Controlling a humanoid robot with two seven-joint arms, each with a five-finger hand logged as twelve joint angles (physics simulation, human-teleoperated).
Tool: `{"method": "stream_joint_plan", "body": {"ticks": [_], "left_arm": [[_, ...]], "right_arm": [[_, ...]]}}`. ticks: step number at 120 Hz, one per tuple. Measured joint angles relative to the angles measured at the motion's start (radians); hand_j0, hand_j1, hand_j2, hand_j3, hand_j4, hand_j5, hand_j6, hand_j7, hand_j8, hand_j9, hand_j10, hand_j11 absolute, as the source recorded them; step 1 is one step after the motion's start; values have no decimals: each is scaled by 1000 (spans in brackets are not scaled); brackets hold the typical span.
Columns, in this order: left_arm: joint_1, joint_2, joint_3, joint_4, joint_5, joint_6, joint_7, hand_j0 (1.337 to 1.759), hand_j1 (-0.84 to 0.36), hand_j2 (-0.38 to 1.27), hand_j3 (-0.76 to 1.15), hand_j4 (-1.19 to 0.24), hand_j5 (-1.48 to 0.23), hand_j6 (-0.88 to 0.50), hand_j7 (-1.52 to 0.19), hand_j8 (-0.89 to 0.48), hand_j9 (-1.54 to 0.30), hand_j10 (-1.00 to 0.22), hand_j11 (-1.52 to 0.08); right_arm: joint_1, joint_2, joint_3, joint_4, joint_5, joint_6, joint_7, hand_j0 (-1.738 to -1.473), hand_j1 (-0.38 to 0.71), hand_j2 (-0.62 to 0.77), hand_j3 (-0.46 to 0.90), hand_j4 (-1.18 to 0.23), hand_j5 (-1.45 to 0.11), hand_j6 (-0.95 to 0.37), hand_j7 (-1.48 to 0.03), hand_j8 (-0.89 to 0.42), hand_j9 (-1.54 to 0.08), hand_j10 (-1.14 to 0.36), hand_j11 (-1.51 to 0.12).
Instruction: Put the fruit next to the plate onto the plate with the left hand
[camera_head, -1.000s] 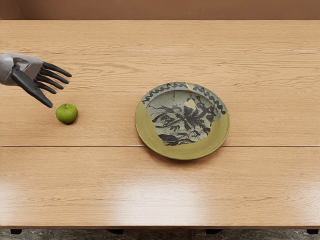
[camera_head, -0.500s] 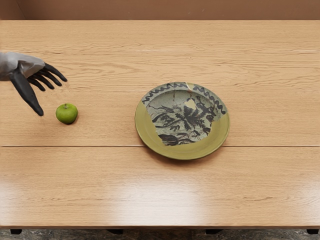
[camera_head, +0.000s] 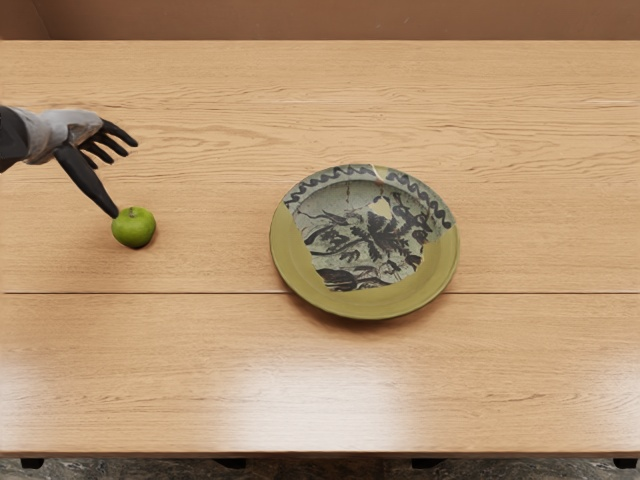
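Note:
A small green apple (camera_head: 133, 227) lies on the wooden table, well left of the plate. The plate (camera_head: 300, 268) is olive-rimmed with a dark leaf pattern and holds nothing. My left hand (camera_head: 98, 160) comes in from the left edge and hovers just up and left of the apple. Its fingers are spread, and the thumb points down with its tip at the apple's upper left edge. Nothing is grasped. The right arm does not show.
The wooden table (camera_head: 320, 370) stretches wide around both objects, with a seam line running across at mid height. A brown wall runs along the far edge.
The left hand has shifted slightly right and rotated, bringing its thumb tip down to the apple's top left. Apple and plate have not moved.

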Motion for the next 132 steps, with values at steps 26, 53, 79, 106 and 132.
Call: {"method": "stream_joint_plan", "body": {"ticks": [26, 53, 79, 106, 132], "left_arm": [[-6, -55, 83, -16, 0, 113, 0, 1658, 54, 52, 0, -252, -323, -253, -323, -253, -322, -252, -322], [-12, -99, 148, -20, 0, 211, 0, 1658, 53, 52, 0, -252, -323, -253, -323, -253, -323, -252, -323], [-113, -140, 315, -26, -11, 270, 0, 1658, 53, 52, 0, -252, -324, -252, -323, -252, -323, -251, -323], [-118, -170, 422, -35, -40, 310, 0, 1658, 53, 52, 0, -251, -324, -252, -323, -252, -323, -251, -323], [-117, -181, 442, -33, -82, 350, 0, 1658, 52, 52, 0, -251, -324, -252, -323, -252, -323, -251, -323]], "right_arm": [[5, 0, 0, 1, 0, 0, 0, -1658, -307, -7, 0, -35, -45, -35, -45, -35, -45, -35, -45], [6, 0, 0, 1, 0, 0, 0, -1658, -307, -7, 0, -35, -45, -35, -45, -35, -45, -35, -45], [7, 0, 0, 3, 0, 0, 0, -1658, -307, -7, 0, -35, -45, -35, -45, -35, -45, -35, -45], [9, 0, 0, 5, 0, 1, 0, -1658, -307, -7, 0, -35, -45, -35, -45, -35, -45, -35, -45], [9, 0, 0, 6, 0, 1, 0, -1658, -307, -7, 0, -35, -45, -35, -45, -35, -45, -35, -45]]}}
